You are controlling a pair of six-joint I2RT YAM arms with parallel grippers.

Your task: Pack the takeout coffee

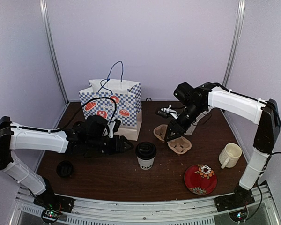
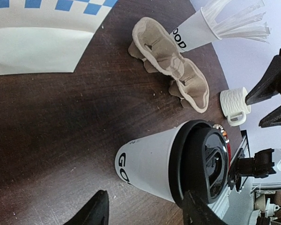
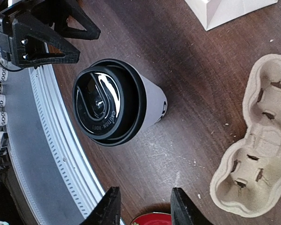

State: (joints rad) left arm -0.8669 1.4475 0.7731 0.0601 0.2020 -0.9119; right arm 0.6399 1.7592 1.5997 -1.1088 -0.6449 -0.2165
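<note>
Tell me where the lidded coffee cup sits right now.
In the top view the lidded coffee cup stands upright near the middle of the table, just right of the left arm's fingers and down-left of the cardboard cup carrier.

**Legible markings: what you can read**

1. "GO": bold black letters on the white wall of the lidded cup, just ahead of your left gripper. The rest of the word curves out of sight.
2. "OOD": black letters on the white cup of stirrers, well beyond the same gripper, up and to its right.
3. "CAUTION HOT!": raised lettering on the black lid, just ahead of your right gripper.
4. Red badges on the checked bag, beyond your left gripper: print too small to read.
</note>
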